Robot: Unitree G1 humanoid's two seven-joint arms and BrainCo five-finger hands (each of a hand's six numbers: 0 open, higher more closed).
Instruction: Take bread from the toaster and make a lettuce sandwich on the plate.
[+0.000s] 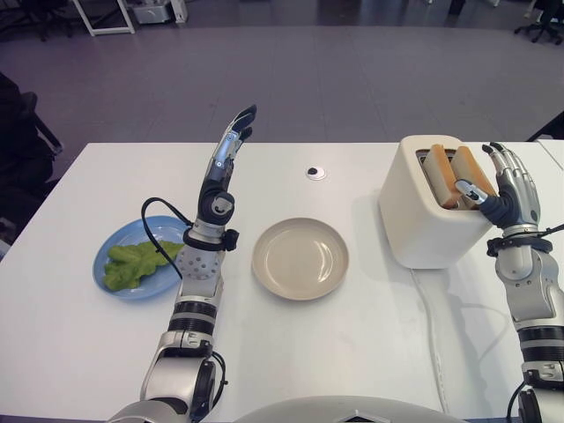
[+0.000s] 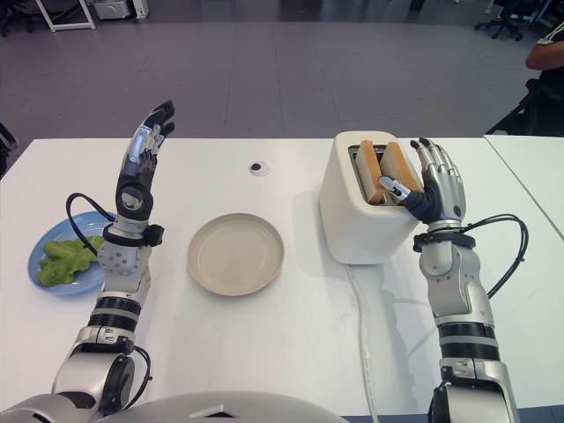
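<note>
Bread (image 1: 439,176) stands in two browned slices out of the slots of the white toaster (image 1: 423,220), which sits at the right side of the table (image 1: 352,352), within easy reach of the robot's right arm. The right hand (image 1: 515,189) is up beside the toaster's outer wall, fingers straight and upright behind the outer slice (image 1: 470,167) and the thumb laid across its near face. It brackets the slice, but I would judge it has not yet clamped, and the slice still sits in its slot. The left hand (image 1: 225,163) is held high and flat with its fingers straight and close together, holding nothing, parked between the two dishes where it blocks neither. The beige plate (image 1: 300,258) waits bare at the middle, just left of the toaster, a short carry for the bread. Lettuce (image 1: 137,262) lies on a blue dish (image 1: 119,231) at the far left, on the left arm's side, ready for later.
</note>
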